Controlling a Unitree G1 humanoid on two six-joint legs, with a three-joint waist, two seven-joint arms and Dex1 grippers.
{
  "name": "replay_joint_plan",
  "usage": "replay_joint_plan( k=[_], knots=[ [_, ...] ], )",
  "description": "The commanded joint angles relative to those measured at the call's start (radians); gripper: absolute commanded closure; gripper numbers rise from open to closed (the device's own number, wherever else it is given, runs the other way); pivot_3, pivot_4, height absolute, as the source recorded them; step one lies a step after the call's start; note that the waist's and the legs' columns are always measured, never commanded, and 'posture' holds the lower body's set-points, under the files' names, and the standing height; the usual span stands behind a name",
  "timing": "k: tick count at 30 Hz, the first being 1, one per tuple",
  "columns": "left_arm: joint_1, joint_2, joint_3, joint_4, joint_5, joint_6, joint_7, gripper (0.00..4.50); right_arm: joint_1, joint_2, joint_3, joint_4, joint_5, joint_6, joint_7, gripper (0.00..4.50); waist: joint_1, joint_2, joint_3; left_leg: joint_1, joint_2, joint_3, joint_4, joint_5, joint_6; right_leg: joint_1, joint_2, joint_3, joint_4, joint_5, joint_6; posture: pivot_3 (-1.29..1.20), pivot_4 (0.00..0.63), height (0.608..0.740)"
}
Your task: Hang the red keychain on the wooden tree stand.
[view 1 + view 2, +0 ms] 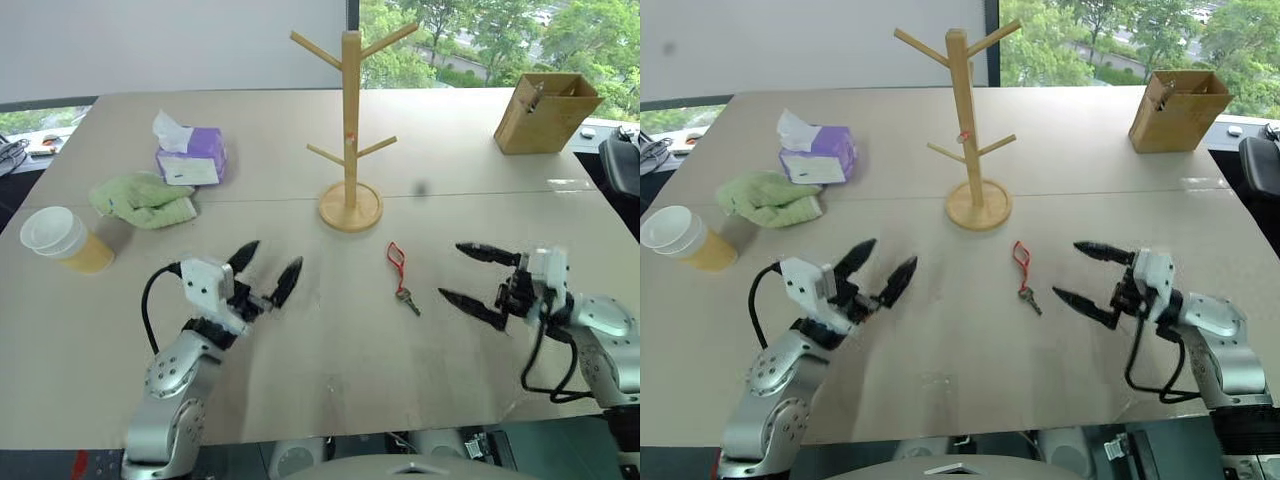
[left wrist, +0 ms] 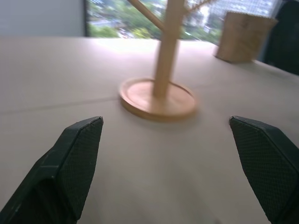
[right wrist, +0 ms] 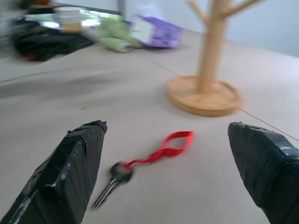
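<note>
Red keychain (image 1: pixel 400 273) flat on table (image 1: pixel 300 350), tissue pack (image 1: pixel 190 155), green cloth (image 1: pixel 145 200), cup (image 1: pixel 65 240)

Silver arms, white wrists, blk cables, blk-fingered left hand (image 1: pixel 266 273).

Two robot arms are reaching in from the lower edge. The left gripper (image 1: pixel 266 272), at about seven o'clock, is pointing toward one o'clock with its fingers spread wide, holding nothing. The right gripper (image 1: pixel 468 272), at about four o'clock, is pointing toward nine o'clock, fingers equally wide apart and empty.
</note>
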Motion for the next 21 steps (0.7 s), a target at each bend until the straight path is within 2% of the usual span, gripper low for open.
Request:
replay_joint_plan(
  k=[1, 5, 11, 14, 16, 21],
  knots=[
    [0.036, 0.050, 0.040, -0.008, -0.006, -0.103, -0.130, 0.04, -0.034, 0.004, -0.011, -0.182, 0.007, 0.276, -0.253, 0.02, 0.004, 0.000, 0.000, 0.000, 0.000, 0.000, 0.000, 0.000, 0.000, 0.000, 0.000, 0.000, 0.000, -0.001, -0.002, 0.00, 0.150, 0.740],
    [0.064, 0.076, 0.060, 0.054, 0.044, -0.243, -0.219, 0.04, -0.106, 0.033, -0.032, -0.307, 0.157, 0.641, -0.476, 0.02, 0.014, 0.000, 0.000, -0.001, 0.000, 0.000, 0.001, 0.000, 0.000, 0.000, -0.002, 0.000, -0.001, -0.002, -0.003, 0.00, 0.150, 0.740],
    [0.080, 0.070, 0.047, 0.140, 0.074, -0.389, -0.300, 0.04, -0.252, 0.154, -0.054, -0.376, 0.318, 1.045, -0.774, 0.02, 0.012, 0.000, 0.000, -0.003, 0.000, 0.000, 0.000, 0.000, 0.001, -0.001, -0.002, 0.000, -0.002, -0.002, -0.003, 0.00, 0.150, 0.740],
    [0.082, 0.063, 0.038, 0.157, 0.078, -0.413, -0.308, 0.04, -0.302, 0.199, -0.046, -0.406, 0.304, 1.168, -0.876, 0.02, 0.012, 0.000, 0.000, -0.003, 0.000, 0.000, 0.000, 0.000, 0.001, -0.001, -0.002, 0.000, -0.002, -0.002, -0.003, 0.00, 0.150, 0.740],
    [0.091, 0.064, 0.026, 0.160, 0.063, -0.406, -0.324, 0.04, -0.320, 0.204, 0.006, -0.432, 0.259, 1.237, -0.927, 0.02, 0.013, 0.001, 0.000, -0.003, 0.000, -0.001, 0.000, 0.000, 0.001, -0.002, -0.002, -0.001, -0.002, -0.002, -0.003, 0.00, 0.150, 0.740],
    [0.105, 0.058, 0.004, 0.171, 0.058, -0.406, -0.341, 0.04, -0.356, 0.236, 0.084, -0.450, 0.194, 1.333, -0.973, 0.02, 0.006, 0.001, 0.000, -0.004, 0.000, -0.001, 0.000, -0.001, 0.001, -0.002, -0.001, -0.001, -0.002, -0.002, -0.003, 0.00, 0.150, 0.740]
  ],
)
